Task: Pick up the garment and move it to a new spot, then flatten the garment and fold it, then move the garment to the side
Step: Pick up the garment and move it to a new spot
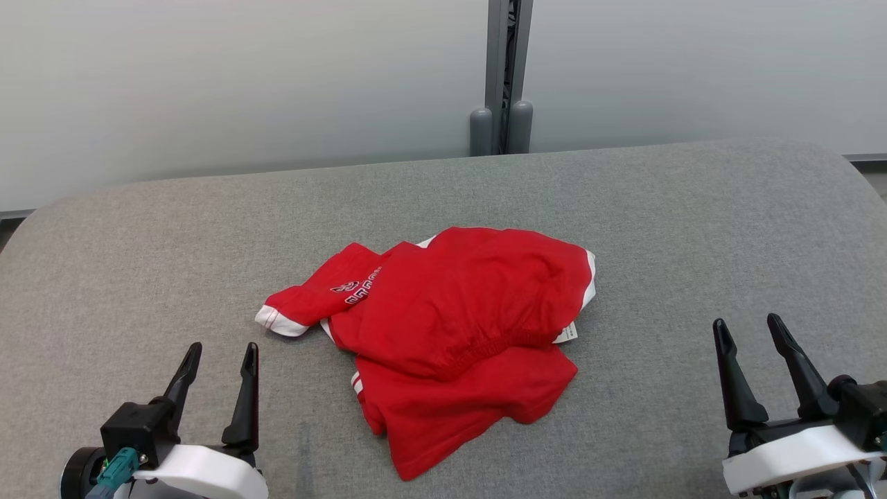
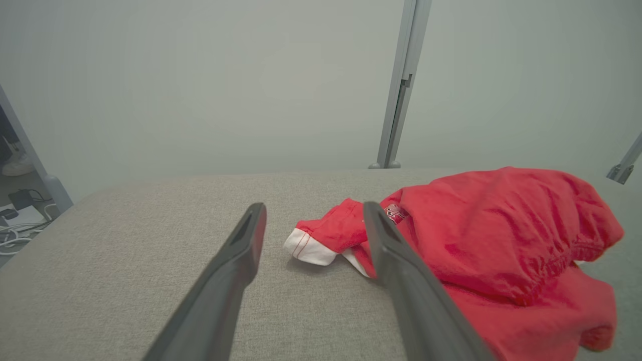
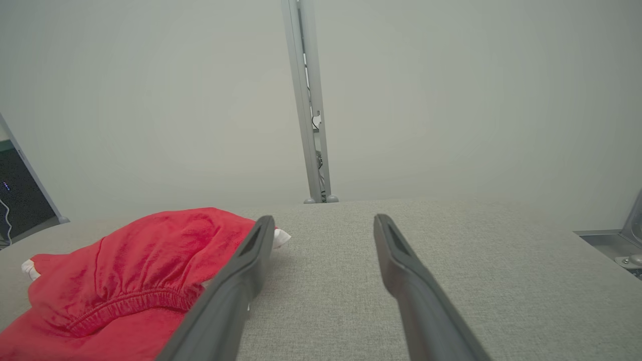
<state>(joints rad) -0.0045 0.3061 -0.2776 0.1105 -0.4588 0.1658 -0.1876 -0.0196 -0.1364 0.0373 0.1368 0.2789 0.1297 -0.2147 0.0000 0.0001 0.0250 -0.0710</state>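
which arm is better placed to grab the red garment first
Probably left: the left jaws stand open close to the white-cuffed sleeve of the garment, which shows between them in the left wrist view. The right jaws, also open, sit farther off.

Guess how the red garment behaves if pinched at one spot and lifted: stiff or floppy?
Likely floppy: the red garment lies crumpled in soft folds, so one pinch would probably leave the rest hanging. Probably light, since it looks like thin cloth. Pushed, it would likely bunch rather than slide on the textured grey padded surface.
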